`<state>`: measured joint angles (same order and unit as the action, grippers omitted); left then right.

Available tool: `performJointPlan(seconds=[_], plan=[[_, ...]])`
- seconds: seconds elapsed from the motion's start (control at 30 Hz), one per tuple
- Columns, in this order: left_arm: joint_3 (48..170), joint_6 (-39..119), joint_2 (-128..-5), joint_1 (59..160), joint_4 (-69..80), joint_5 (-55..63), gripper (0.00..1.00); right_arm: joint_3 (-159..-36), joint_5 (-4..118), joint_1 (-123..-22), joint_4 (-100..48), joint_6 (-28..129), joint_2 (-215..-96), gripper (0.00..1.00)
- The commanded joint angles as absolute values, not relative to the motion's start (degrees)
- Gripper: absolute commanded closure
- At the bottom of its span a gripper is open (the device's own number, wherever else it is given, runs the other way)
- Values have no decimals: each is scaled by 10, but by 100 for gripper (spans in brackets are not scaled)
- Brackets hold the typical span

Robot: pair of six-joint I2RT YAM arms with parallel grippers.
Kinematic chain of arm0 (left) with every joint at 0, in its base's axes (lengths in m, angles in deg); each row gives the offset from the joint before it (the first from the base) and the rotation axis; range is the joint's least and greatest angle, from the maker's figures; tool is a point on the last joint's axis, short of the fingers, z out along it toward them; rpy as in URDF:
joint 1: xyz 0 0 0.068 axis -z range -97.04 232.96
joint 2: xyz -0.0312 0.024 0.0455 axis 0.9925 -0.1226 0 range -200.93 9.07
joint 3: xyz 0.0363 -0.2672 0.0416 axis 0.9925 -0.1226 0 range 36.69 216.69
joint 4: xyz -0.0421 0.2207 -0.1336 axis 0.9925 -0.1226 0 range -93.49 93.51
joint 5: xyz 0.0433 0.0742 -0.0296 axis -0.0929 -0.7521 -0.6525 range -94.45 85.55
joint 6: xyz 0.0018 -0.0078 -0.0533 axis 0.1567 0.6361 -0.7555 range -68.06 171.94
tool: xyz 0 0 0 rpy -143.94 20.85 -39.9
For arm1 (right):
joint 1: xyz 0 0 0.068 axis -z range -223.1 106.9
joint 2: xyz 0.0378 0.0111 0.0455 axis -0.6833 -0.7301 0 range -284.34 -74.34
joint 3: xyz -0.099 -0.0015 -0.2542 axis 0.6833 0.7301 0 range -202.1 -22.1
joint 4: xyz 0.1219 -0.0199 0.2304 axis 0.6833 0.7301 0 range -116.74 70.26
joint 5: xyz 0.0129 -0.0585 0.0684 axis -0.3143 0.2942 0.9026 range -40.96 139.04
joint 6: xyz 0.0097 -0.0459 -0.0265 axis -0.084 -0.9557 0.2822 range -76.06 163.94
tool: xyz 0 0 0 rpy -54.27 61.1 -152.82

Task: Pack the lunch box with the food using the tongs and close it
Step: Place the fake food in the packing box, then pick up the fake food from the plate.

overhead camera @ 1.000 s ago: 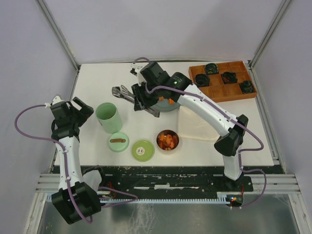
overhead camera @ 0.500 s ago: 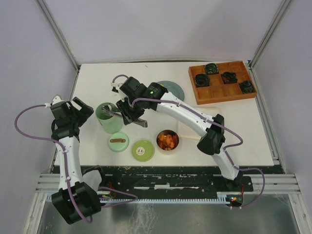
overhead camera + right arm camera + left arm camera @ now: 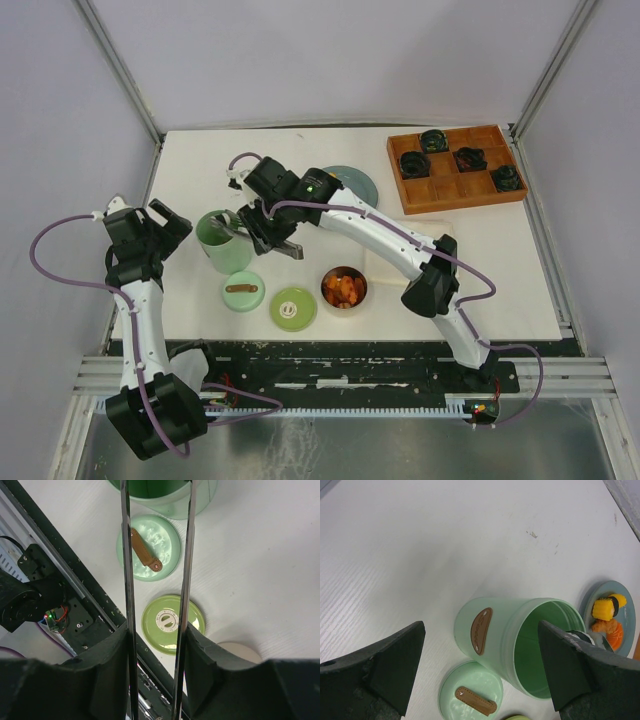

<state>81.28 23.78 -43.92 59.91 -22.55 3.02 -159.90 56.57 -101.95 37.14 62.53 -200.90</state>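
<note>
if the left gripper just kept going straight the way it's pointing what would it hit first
Most likely the mint-green canister, standing open dead ahead, framed by the open left gripper in its wrist view. Its brown-handled lid lies lower in frame on the table; depth is unclear.

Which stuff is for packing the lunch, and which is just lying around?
For the job: canister, flat lid, bowl, lime lid, tongs, food.
Just lying around: wooden tray, dark things in it.
</note>
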Motion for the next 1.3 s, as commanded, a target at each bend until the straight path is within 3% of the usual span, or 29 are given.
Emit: performJointPlan(seconds=[0.0, 1.27], plan=[[816, 225, -439, 597, -208, 23, 1, -1631, 559, -1023, 350, 618, -1999, 52], [816, 225, -439, 597, -208, 23, 1, -1621, 556, -1023, 350, 618, -1967, 48]])
